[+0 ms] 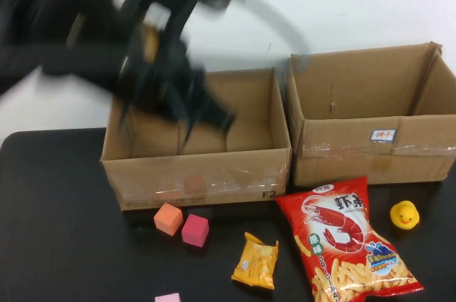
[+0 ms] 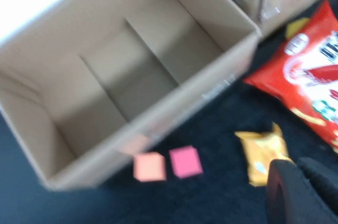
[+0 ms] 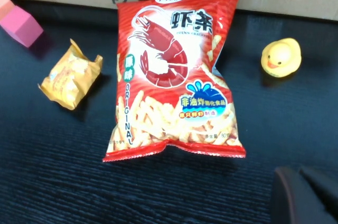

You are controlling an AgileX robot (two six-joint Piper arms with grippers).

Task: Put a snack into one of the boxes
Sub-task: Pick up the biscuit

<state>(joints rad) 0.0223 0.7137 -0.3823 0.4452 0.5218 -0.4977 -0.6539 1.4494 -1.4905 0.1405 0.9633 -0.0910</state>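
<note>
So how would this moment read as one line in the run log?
left end effector: shut, above left box | right end effector: shut, near shrimp chips | snacks: on table

Orange cube (image 1: 168, 218) and magenta cube (image 1: 195, 230) sit just beside each other on the black table (image 1: 57, 245), lower than the raised left gripper (image 1: 189, 113) and nearer the robot. A pale pink block (image 1: 168, 298), possibly another cube, is cut off at the frame edge, nearer still. Yellow rubber duck (image 1: 404, 214) stands upright, well apart to that gripper's right. White wall (image 1: 356, 3) behind it.
</note>
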